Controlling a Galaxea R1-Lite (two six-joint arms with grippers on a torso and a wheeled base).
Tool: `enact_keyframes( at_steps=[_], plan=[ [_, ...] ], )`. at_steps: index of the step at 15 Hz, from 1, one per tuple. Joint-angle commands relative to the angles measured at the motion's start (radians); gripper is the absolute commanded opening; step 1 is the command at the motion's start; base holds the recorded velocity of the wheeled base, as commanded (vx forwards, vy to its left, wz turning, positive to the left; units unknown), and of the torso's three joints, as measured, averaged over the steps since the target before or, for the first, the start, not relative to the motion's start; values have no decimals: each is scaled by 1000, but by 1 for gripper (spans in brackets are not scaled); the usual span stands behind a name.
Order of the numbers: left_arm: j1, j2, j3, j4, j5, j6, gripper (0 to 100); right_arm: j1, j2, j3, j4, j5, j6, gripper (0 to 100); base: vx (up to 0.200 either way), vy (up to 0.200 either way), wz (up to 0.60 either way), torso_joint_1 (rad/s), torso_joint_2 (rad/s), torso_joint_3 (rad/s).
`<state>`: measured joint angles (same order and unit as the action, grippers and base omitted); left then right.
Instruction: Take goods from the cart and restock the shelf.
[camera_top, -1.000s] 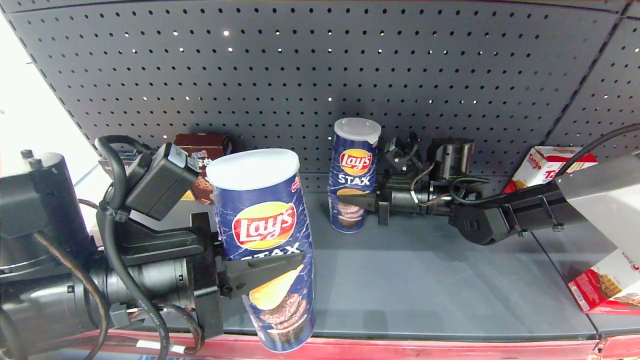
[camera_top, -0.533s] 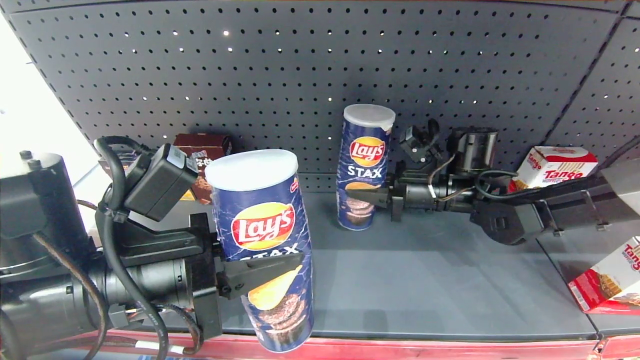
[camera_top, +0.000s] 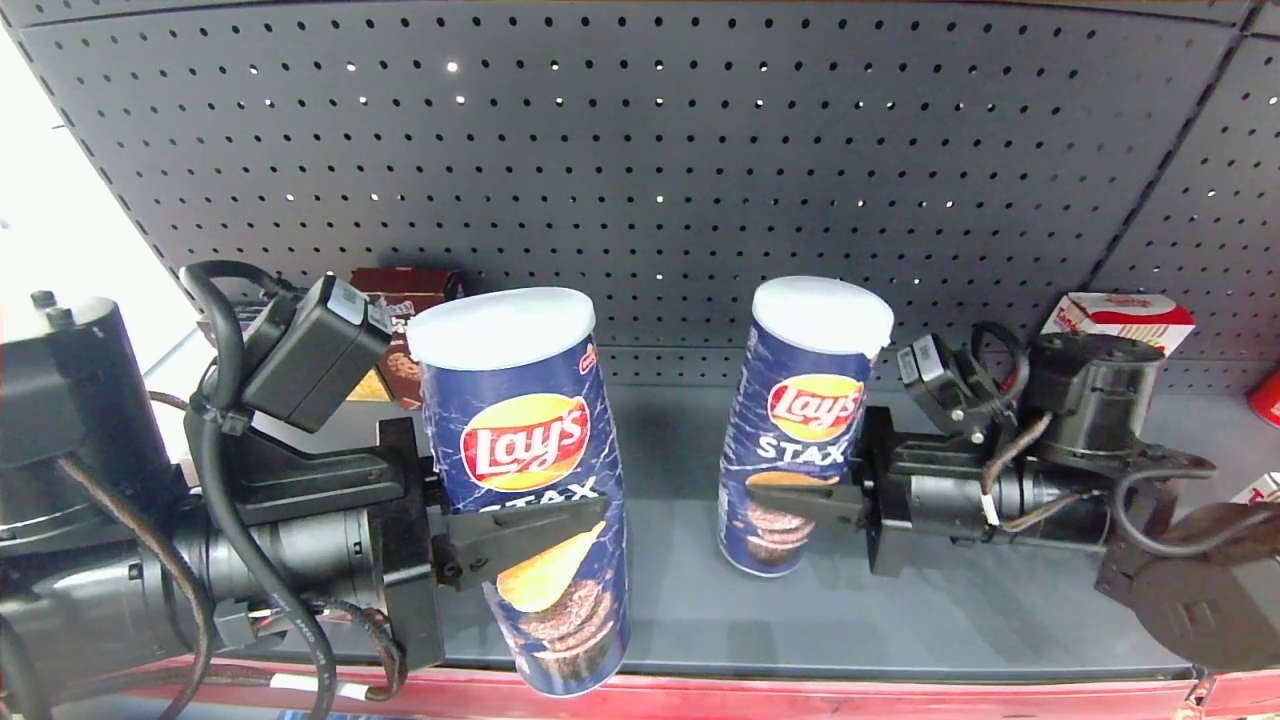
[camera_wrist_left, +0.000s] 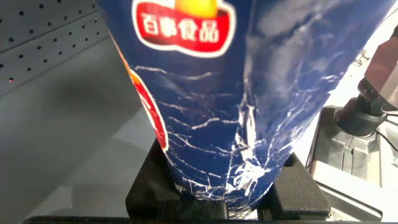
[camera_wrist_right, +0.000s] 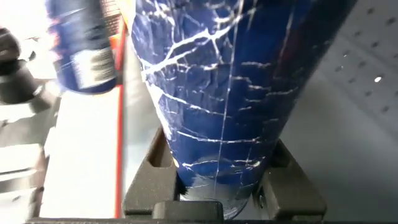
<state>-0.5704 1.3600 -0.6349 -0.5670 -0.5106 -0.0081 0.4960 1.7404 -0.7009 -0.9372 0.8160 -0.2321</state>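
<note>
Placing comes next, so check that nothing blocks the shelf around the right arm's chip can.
Nothing visible does. The right hand grips its chip can over bare grey shelf. The brown box sits back left, the wafer box back right, and the left hand holds the other can apart, nearer the front edge.

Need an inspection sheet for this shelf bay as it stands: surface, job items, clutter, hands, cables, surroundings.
Surface: grey metal shelf board with red front lip.
Job's things: two tall blue cylindrical chip cans with white lids; left chip can above the front lip, right chip can farther back, tilted.
Clutter: brown chocolate box back left; red-and-white wafer box back right.
Hands: left hand shut on left chip can; right hand shut on right chip can.
Cables: black cable looped on the left arm; thin leads at the right wrist.
Surroundings: grey perforated back panel.
</note>
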Motion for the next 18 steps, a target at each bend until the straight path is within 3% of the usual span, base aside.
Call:
enact_keyframes(
  at_steps=[1,4,15,16,18],
  plan=[
    [0,1,0,-1,0,-1,0,49,-64,149,-80,-47,0,0,0,0,0,0,0,0],
    [0,1,-5,-1,0,-1,0,73,-35,189,-114,-61,-4,0,0,0,0,0,0,0],
    [1,-1,1,-1,1,-1,0,46,90,110,-149,-57,-4,0,0,0,0,0,0,0],
    [1,-1,1,-1,1,-1,0,46,90,110,-149,-57,-4,100,0,0,0,0,0,0],
    [1,-1,7,-1,1,-1,0,46,67,141,-150,-63,-7,100,0,0,0,0,0,0]
  ],
)
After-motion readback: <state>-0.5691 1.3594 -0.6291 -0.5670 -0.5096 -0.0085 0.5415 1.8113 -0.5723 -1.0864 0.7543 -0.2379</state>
